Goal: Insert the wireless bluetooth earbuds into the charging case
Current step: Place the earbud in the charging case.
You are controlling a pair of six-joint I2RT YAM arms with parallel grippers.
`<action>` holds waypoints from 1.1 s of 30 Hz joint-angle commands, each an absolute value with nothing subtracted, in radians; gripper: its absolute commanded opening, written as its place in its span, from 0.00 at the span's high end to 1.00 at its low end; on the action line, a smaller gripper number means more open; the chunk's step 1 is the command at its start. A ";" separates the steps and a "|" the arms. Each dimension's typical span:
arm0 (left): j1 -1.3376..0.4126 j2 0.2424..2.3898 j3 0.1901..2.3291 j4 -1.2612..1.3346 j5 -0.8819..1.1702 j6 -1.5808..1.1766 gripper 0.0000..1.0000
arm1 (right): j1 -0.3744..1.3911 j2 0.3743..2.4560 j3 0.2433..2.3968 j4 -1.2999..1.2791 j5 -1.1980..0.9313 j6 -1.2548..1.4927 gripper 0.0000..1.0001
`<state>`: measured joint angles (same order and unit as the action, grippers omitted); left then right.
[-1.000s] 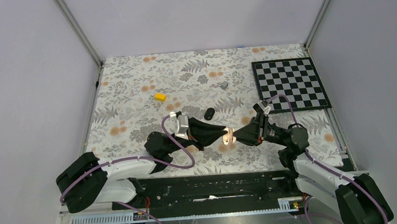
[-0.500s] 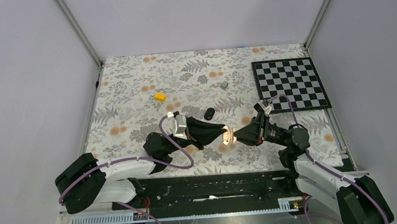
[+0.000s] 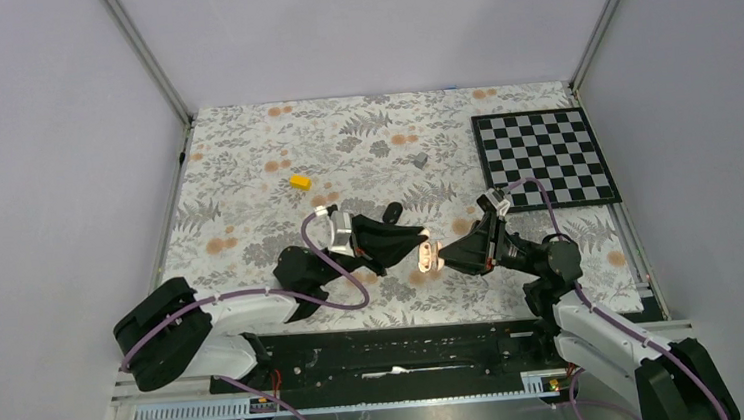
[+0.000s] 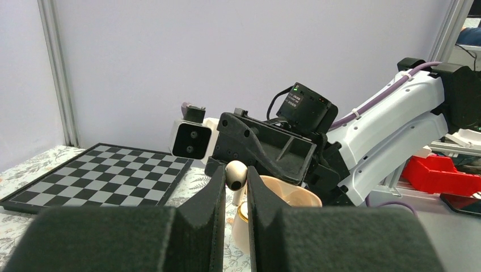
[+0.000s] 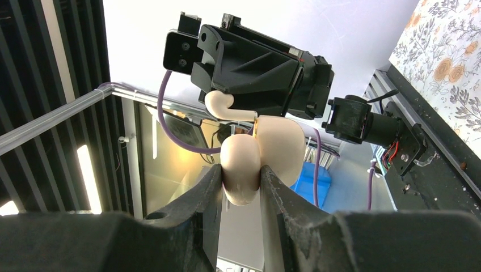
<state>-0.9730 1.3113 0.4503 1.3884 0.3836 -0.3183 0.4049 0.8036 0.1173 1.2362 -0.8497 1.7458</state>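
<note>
Lining up the earbud (image 4: 235, 174) with its hole is the trick, I think: the left gripper (image 4: 233, 184), pinched tight on the earbud, should go slow and straight into the open charging case (image 5: 279, 146) just beside it. The right gripper (image 5: 241, 180) squeezes that case. Both things are smooth, round, cream plastic, so they may slip.

left fingers (image 4: 211, 209) with earbud (image 4: 235, 175) shifted farther out; tips now at far edge of charging case (image 3: 428, 257)
</note>
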 commanded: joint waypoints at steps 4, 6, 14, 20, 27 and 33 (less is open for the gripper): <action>-0.972 1.286 0.477 1.456 0.402 -0.332 1.00 | 0.402 0.784 0.116 1.257 -0.839 1.720 1.00; -0.972 1.264 0.476 1.429 0.398 -0.317 1.00 | 0.402 0.790 0.117 1.258 -0.841 1.718 1.00; -0.973 1.260 0.472 1.443 0.423 -0.342 1.00 | 0.402 0.796 0.122 1.255 -0.841 1.713 1.00; -0.973 1.292 0.475 1.462 0.444 -0.350 1.00 | 0.402 0.793 0.129 1.245 -0.844 1.712 1.00; -0.973 1.322 0.486 1.469 0.469 -0.356 1.00 | 0.403 0.789 0.130 1.241 -0.845 1.711 1.00; -0.973 1.322 0.486 1.458 0.469 -0.345 1.00 | 0.402 0.785 0.128 1.237 -0.844 1.709 1.00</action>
